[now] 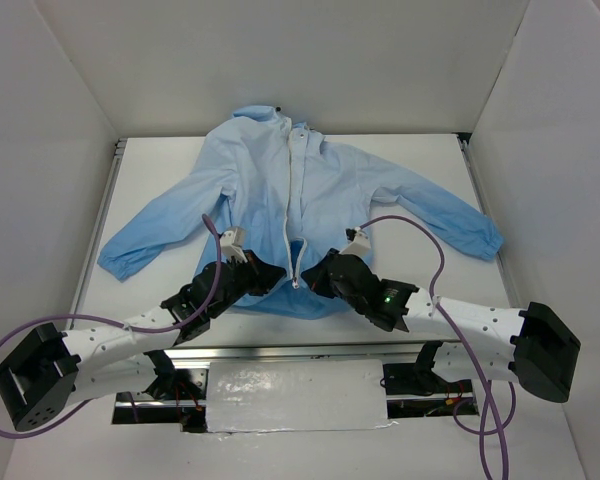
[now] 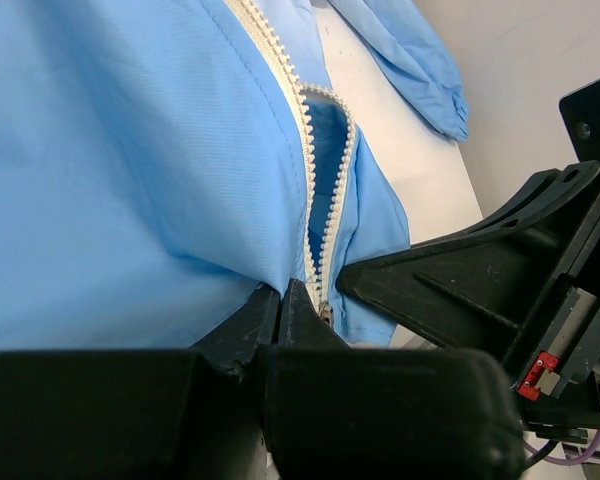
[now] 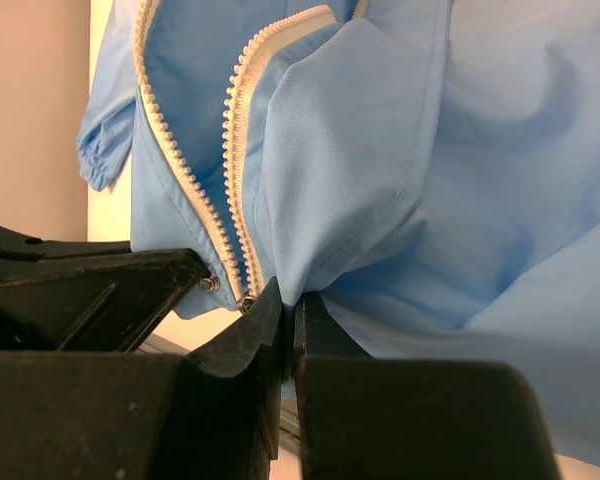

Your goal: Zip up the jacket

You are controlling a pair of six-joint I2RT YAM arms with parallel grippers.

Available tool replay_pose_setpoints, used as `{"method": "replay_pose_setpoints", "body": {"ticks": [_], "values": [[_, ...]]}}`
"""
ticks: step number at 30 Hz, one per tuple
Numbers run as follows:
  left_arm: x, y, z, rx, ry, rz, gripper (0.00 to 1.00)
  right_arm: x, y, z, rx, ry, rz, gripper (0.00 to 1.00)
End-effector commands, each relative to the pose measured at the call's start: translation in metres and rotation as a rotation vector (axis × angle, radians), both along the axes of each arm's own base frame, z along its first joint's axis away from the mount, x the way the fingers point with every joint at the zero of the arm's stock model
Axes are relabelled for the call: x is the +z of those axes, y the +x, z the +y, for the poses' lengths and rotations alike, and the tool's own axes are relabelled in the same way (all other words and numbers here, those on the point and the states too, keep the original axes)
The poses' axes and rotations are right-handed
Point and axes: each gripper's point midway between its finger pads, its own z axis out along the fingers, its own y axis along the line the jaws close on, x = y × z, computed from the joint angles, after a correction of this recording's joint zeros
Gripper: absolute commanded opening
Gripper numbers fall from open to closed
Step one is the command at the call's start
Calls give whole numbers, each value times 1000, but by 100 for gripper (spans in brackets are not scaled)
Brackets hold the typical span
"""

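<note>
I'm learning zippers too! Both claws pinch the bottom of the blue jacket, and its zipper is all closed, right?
No: the right wrist view shows the zipper open near the hem. The left gripper and right gripper do pinch the bottom of the blue jacket.

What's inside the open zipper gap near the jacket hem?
Only the jacket's own blue inner fabric shows through the gap. Whatever lies below that layer is covered. The left tool and right tool pinch fabric on either side.

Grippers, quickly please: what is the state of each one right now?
Left gripper: jaws closed, pinching the jacket beside the zipper.
Right gripper: jaws closed, also pinching the jacket.
</note>
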Motion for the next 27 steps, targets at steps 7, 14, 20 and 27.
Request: {"method": "replay_pose_setpoints", "body": {"ticks": [7,14,20,27], "values": [[23,5,-7,9,-64,-51,0,24,10,2,-60,66,-48,0],[22,6,-5,36,-71,-43,0,25,13,2,-90,70,-32,0],[22,6,-5,41,-89,-43,0,21,14,5,-95,64,-16,0],[19,2,-5,27,-113,-48,0,26,13,6,-95,105,-20,0]]}}
